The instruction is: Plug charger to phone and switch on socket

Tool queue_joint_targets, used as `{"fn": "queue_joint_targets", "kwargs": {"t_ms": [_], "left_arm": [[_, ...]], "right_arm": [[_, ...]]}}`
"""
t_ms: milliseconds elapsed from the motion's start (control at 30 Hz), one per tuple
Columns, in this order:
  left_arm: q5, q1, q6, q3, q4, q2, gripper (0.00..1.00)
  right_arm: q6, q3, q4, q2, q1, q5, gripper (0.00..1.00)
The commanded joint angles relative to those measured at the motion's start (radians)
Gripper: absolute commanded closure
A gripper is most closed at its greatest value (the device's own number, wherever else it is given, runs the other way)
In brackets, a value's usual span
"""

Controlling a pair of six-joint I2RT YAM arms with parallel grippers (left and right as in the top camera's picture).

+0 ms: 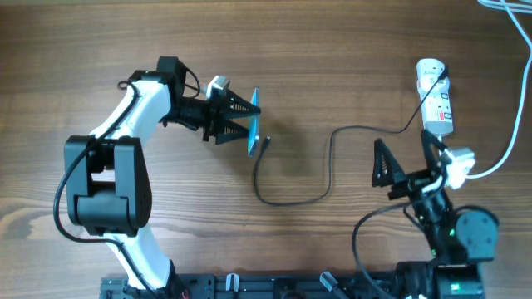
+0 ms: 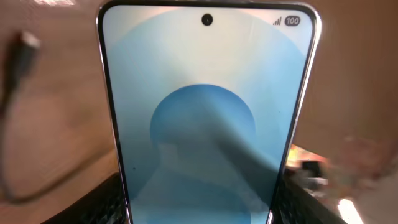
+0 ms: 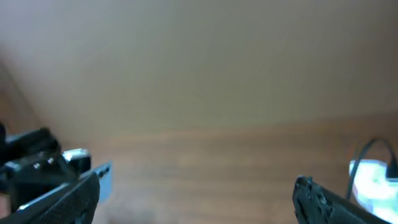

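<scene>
My left gripper is shut on the phone and holds it up on edge above the table. In the left wrist view the teal-blue phone fills the frame between my fingers. The charger's thin black cable loops across the table. Its plug tip lies just beside the phone and shows blurred in the left wrist view. Its other end reaches the white socket at the far right. My right gripper is wide open and empty, just in front of the socket.
A thick white cord curves along the right edge of the wooden table. The right wrist view shows the phone at far left and the socket at far right. The arm bases stand at the front edge.
</scene>
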Motion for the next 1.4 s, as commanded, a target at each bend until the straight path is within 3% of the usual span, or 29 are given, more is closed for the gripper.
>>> {"fn": "queue_joint_targets", "kwargs": {"t_ms": [0, 100, 200, 300, 367, 467, 500, 733, 1233, 1367], "left_arm": [[-0.136, 0.005, -0.069, -0.001, 0.104, -0.032, 0.42], [-0.229, 0.005, -0.150, -0.001, 0.248, -0.032, 0.42], [-0.305, 0.004, -0.154, -0.001, 0.324, -0.032, 0.43], [-0.376, 0.004, -0.153, -0.001, 0.331, -0.032, 0.43], [-0.400, 0.000, -0.143, -0.001, 0.325, -0.031, 0.44], [-0.472, -0.002, -0.142, -0.001, 0.323, -0.032, 0.45], [-0.496, -0.003, -0.142, -0.001, 0.323, -0.031, 0.45], [-0.582, -0.033, -0.141, -0.001, 0.328, -0.031, 0.47], [-0.619, -0.057, -0.142, -0.001, 0.338, -0.031, 0.47], [-0.500, -0.058, -0.143, -0.001, 0.333, -0.031, 0.48]], "right_arm": [[0.007, 0.275, -0.153, 0.233, 0.003, -0.093, 0.00], [0.011, 0.526, -0.322, 0.462, 0.003, -0.150, 0.00], [0.013, 0.662, -0.433, 0.649, 0.003, -0.206, 0.00], [0.097, 0.668, -0.424, 0.777, 0.003, -0.277, 0.00], [0.263, 0.668, -0.420, 0.858, 0.003, -0.282, 0.00], [0.248, 0.668, -0.408, 0.936, 0.003, -0.356, 0.07], [0.182, 0.668, -0.416, 0.961, 0.012, -0.363, 0.09], [0.001, 0.667, -0.428, 1.089, 0.134, -0.397, 0.07], [0.000, 0.666, -0.276, 1.349, 0.412, -0.415, 0.00], [0.031, 0.666, -0.174, 1.421, 0.467, -0.415, 0.00]]}}
